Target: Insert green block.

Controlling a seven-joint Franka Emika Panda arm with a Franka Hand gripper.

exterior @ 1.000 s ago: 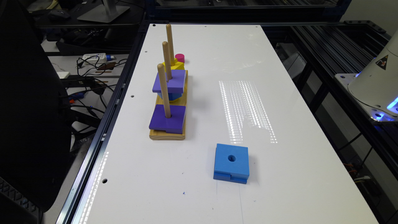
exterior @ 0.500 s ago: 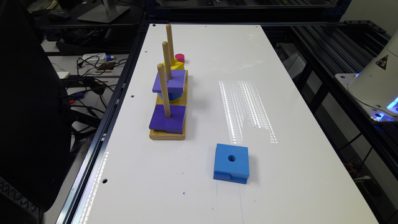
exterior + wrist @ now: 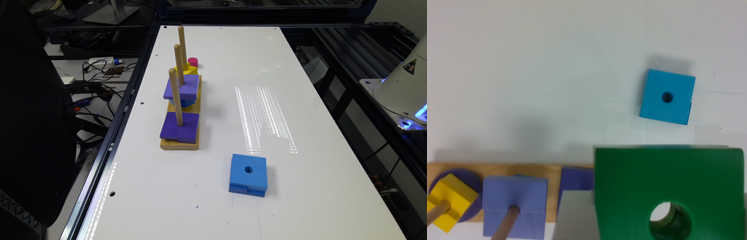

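Observation:
The green block (image 3: 627, 185), a dark green square with a round centre hole, hangs close under the wrist camera, and my gripper (image 3: 669, 220) is shut on it. A grey finger (image 3: 572, 217) shows at the block's edge. The block hovers over one end of the wooden peg board (image 3: 457, 170), covering most of a purple square (image 3: 576, 177) there. In the exterior view the peg board (image 3: 180, 145) stands at the table's left with three upright pegs. The nearest peg (image 3: 175, 96) carries a purple square (image 3: 180, 128).
A blue square block with a hole (image 3: 248, 175) lies loose on the white table (image 3: 267, 60), towards the exterior view's right of the board. The middle peg holds a purple square (image 3: 181, 86) over a blue piece, the far peg a yellow one (image 3: 186, 70). A pink cylinder (image 3: 192, 62) stands behind.

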